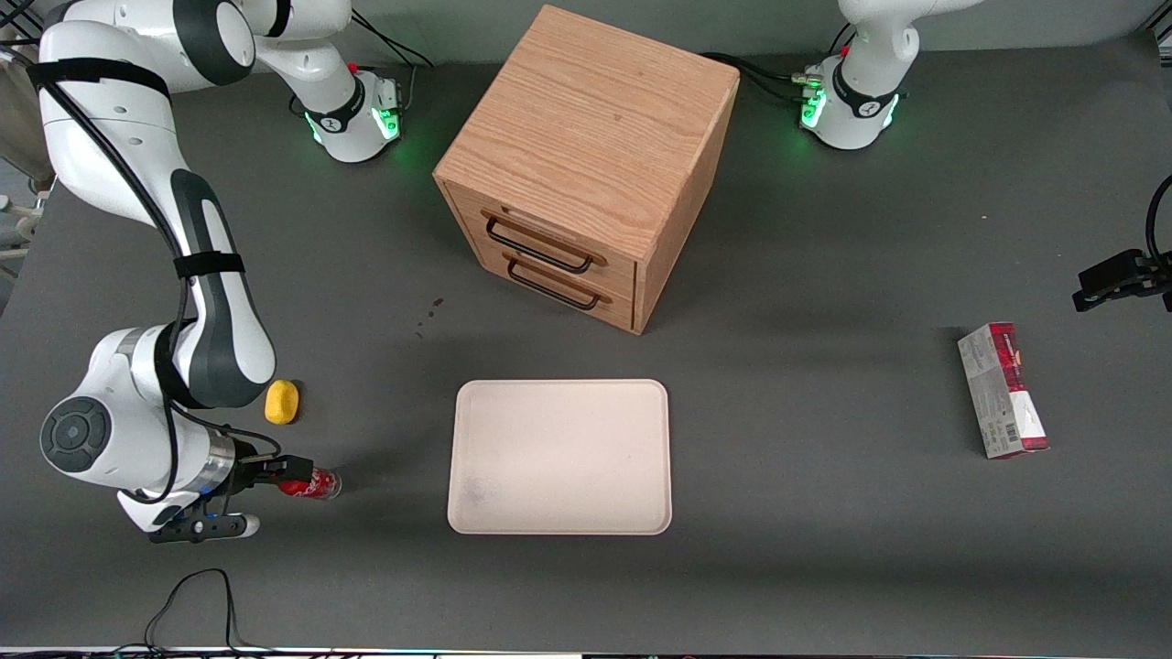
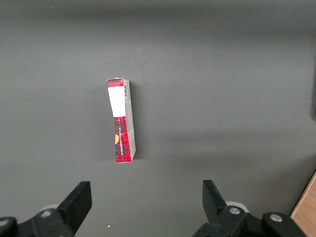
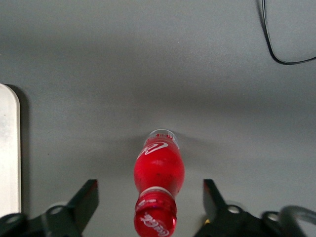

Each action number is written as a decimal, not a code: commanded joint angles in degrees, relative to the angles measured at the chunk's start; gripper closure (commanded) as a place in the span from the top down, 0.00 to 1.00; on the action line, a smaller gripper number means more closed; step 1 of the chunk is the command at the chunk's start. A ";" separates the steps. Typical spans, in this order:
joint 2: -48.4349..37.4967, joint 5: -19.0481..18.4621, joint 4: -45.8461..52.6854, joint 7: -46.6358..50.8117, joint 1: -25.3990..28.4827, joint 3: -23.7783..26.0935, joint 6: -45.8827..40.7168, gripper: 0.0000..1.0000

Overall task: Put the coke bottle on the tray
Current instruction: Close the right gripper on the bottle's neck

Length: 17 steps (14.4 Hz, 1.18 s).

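Open gripper (image 1: 286, 473) straddles coke bottle (image 1: 313, 483) near bench's front edge; bare bench separates it from tray (image 1: 560, 456); yellow lemon-like object (image 1: 282, 402) just beside; wooden drawer cabinet (image 1: 586, 165), carton (image 1: 1002, 390) well apart.

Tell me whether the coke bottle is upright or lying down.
Upright: the coke bottle stands on its base on the table, between the open pincer fingers.

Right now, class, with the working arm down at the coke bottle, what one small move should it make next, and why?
Probably close the gripper on the coke bottle. In the right wrist view the jaws stand open on either side of the bottle standing on the table, so nothing grips it yet. The tray lies bare, farther toward the parked arm's end.
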 commanded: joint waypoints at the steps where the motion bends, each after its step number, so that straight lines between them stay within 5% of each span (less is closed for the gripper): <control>1: -1.96 0.51 -1.46 -1.02 0.27 -0.11 -0.57 0.48; 5: -1.96 0.42 -1.46 -1.10 0.27 -0.11 -0.57 0.04; 9: -2.05 0.25 0.55 -1.11 0.27 -0.11 -3.98 0.00; 17: -5.55 -0.45 17.17 -1.28 0.71 -0.28 -28.68 0.00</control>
